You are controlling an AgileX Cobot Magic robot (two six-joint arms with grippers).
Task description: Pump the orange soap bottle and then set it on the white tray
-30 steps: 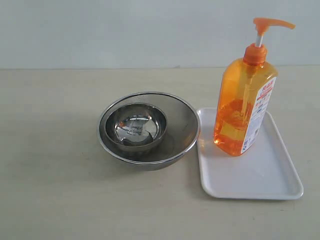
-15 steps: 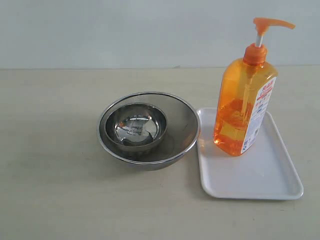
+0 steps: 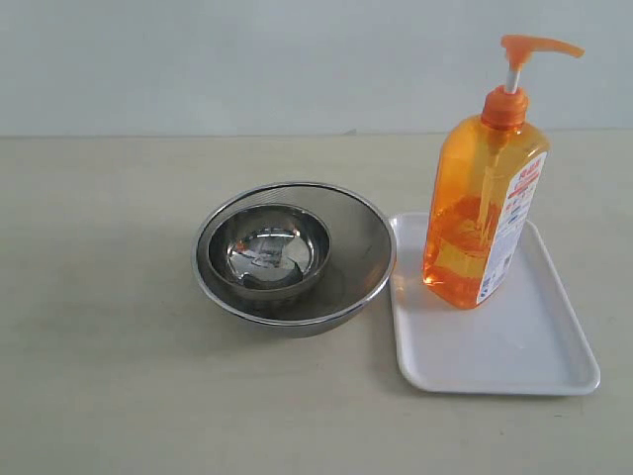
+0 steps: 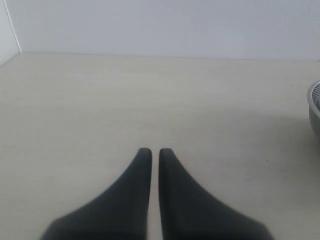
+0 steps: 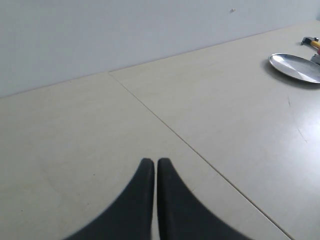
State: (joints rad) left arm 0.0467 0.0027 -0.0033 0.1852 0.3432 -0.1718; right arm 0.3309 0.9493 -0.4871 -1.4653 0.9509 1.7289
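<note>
The orange soap bottle [image 3: 482, 208] stands upright on the far part of the white tray [image 3: 495, 341] at the right of the exterior view, its pump head [image 3: 537, 46] raised and pointing right. Neither arm shows in that view. In the left wrist view my left gripper [image 4: 155, 152] is shut with nothing in it, hovering over bare table. My right gripper [image 5: 156, 162] in the right wrist view is likewise shut and holds nothing, over bare table beside a seam line. Bottle and tray appear in neither wrist view.
Two nested steel bowls [image 3: 294, 257] sit just left of the tray; the big bowl's rim [image 4: 315, 107] shows at the edge of the left wrist view. A steel plate [image 5: 296, 66] and a small yellow object [image 5: 312, 42] lie far off in the right wrist view.
</note>
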